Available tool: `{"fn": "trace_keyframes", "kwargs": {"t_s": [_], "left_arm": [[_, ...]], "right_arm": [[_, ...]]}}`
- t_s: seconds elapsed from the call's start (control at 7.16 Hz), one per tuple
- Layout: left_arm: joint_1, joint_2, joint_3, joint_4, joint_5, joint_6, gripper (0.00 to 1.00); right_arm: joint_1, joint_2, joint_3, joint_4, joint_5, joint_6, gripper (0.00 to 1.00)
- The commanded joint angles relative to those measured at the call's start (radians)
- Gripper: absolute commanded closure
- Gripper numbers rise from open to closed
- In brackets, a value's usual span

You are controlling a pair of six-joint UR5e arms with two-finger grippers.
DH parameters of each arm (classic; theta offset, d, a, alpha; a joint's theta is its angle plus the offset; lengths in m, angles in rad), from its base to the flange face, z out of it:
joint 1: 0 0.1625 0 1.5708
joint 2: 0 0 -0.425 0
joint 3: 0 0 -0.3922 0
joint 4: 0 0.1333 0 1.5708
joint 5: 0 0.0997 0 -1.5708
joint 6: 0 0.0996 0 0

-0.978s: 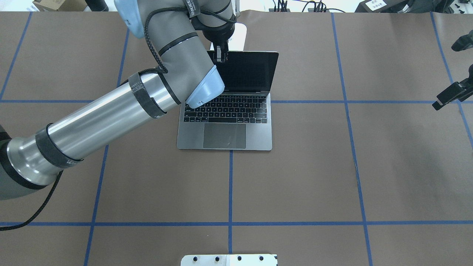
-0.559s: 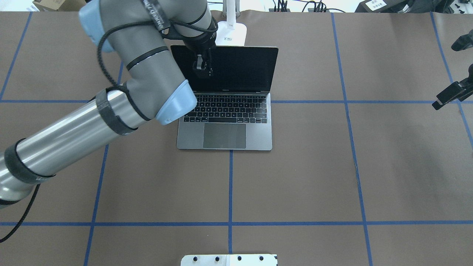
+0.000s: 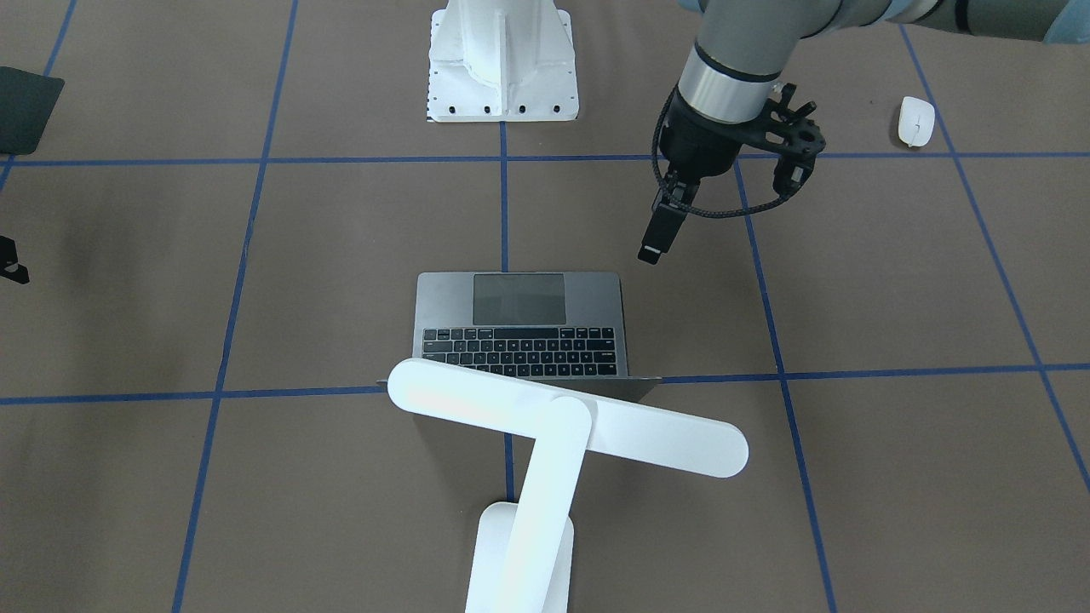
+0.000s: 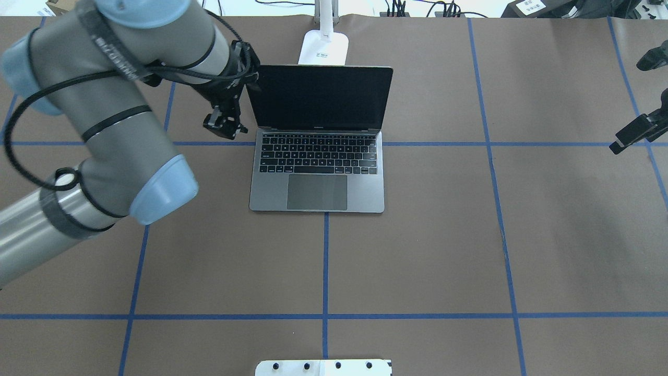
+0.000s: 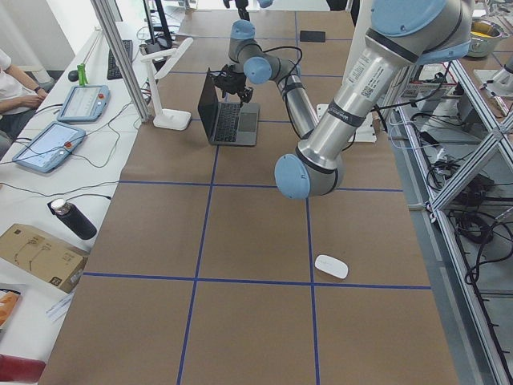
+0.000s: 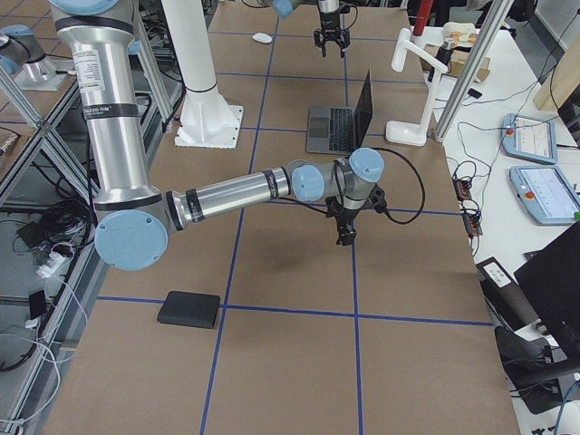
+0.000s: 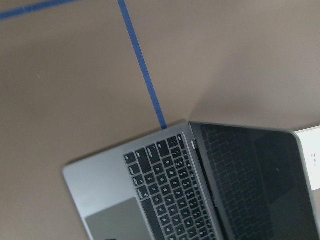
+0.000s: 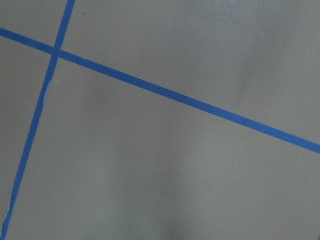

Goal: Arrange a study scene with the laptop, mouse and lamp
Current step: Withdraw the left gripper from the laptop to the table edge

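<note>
The grey laptop (image 4: 318, 172) stands open mid-table, screen dark; it also shows as the laptop (image 3: 519, 294) and fills the left wrist view's lower half (image 7: 165, 185). Behind it stands the white lamp (image 3: 566, 417), its bar head over the lid and its base (image 4: 323, 49) at the far edge. The white mouse (image 3: 916, 121) lies well off on my left side, also seen as the mouse (image 5: 331, 266). My left gripper (image 4: 224, 127) hangs just left of the screen, open and empty. My right gripper (image 4: 629, 107) hovers open over bare table at the right edge.
A black mouse pad (image 3: 25, 106) lies far out on my right side, near the table corner (image 6: 188, 310). The white robot pedestal (image 3: 502, 60) is bolted at my edge of the table. A person (image 5: 12, 80) sits at the side bench with tablets.
My left gripper has come off the top of the laptop lid and swung left and toward me, ending beside the screen. The lid stands further back than a second ago. The right arm is still.
</note>
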Motion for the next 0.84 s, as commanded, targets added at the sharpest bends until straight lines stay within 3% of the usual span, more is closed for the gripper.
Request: {"fn": "trace_keyframes", "kwargs": {"t_s": [0.0, 0.42, 0.7], "left_arm": [[-0.002, 0.172, -0.135, 0.004, -0.001, 0.225, 0.01], [-0.042, 0.329, -0.174, 0.0, -0.004, 0.709, 0.01], [-0.174, 0.422, -0.157, -0.005, -0.057, 1.082, 0.01]], "right_arm": [[0.0, -0.007, 0.005, 0.0, -0.01, -0.001, 0.0], [0.003, -0.082, 0.074, 0.0, -0.048, 0.013, 0.0], [0.003, -0.139, 0.092, 0.002, -0.08, 0.068, 0.0]]}}
